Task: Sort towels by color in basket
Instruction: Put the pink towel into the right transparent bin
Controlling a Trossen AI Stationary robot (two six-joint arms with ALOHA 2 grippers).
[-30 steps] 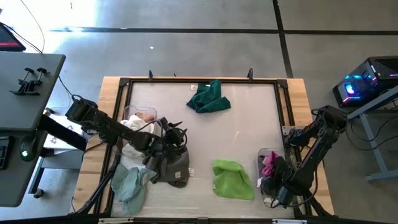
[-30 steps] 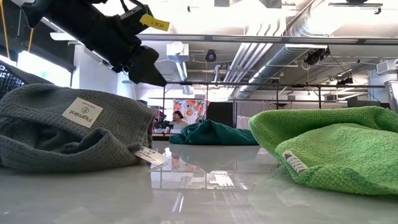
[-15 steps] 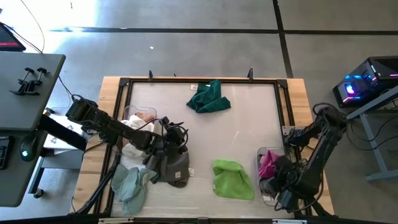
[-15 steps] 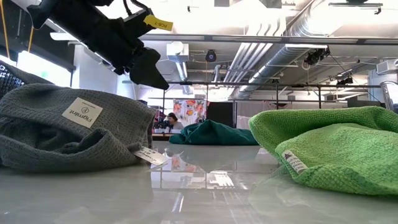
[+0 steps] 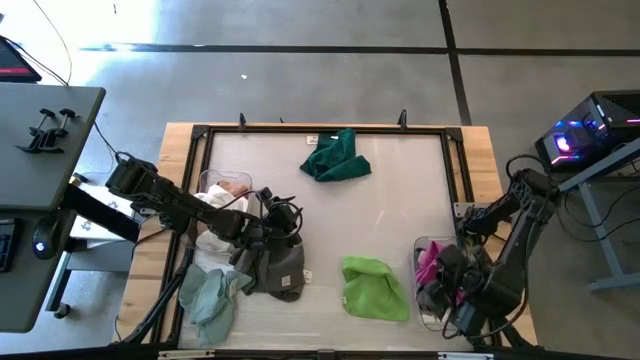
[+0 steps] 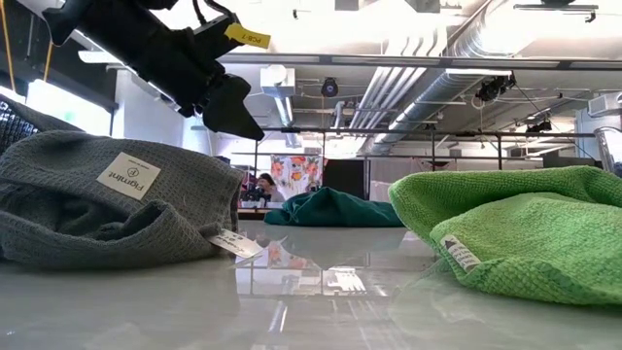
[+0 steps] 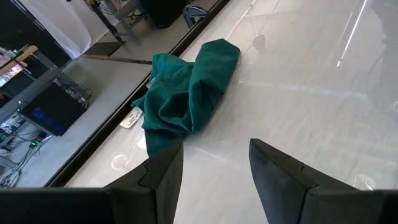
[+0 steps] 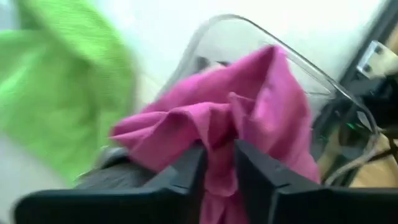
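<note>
Right wrist view showed the right gripper pinched on a fold of the magenta towel, its two dark fingers close together with cloth bunched between and over them. That towel sat over the mouth of a clear basket at the table's near right edge, so the thing the right arm was handling lay directly at its fingertips, with the lime green towel just beside the basket toward the table's middle. From above, the left gripper hung over the grey towel, its fingers parted and holding nothing. The dark green towel lay ahead of those fingers, well apart, near the far rail, its long axis running roughly along that rail. A second basket by the left arm held pale cloths, though their colours were hard to separate. The left arm looked the nearer one for the dark green towel; the reach would be forward across bare table.
</note>
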